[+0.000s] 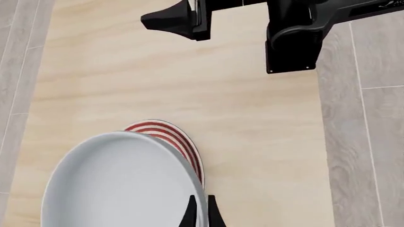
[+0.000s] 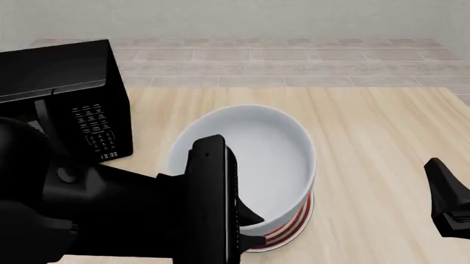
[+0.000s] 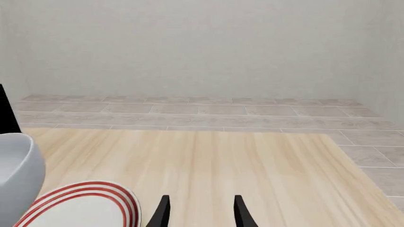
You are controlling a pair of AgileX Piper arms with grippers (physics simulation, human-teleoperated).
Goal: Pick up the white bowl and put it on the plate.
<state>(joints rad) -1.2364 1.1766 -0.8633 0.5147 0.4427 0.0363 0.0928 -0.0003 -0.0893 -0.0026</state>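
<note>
One white bowl (image 2: 253,151) is the whole business here, and it hangs over the plate (image 2: 292,228), of which only a crescent of red rings shows under the bowl's near-right side in the front view. The left gripper (image 1: 198,213) has its two fingertips pressed close on either side of the bowl's rim, pinching the wall between them, as the left wrist view shows plainly. Whether the bowl's base already touches the plate I cannot tell; in the right wrist view the bowl's side seems to float a little above the ringed surface, so I judge it is held just over the plate or barely resting. The bowl looks off-centre, sitting toward the far-left of the plate. To finish well, the left arm should shift it slightly toward the exposed rings, lower it level until the base settles flat, then part the fingers and lift straight up so that the glossy rim is not dragged or tipped. The right gripper (image 3: 200,213) idles with its fingers spread apart over bare wooden table (image 3: 252,161), well to the right of the plate. A black microwave (image 2: 74,102) stands at the left, near the bowl but apart from it.
</note>
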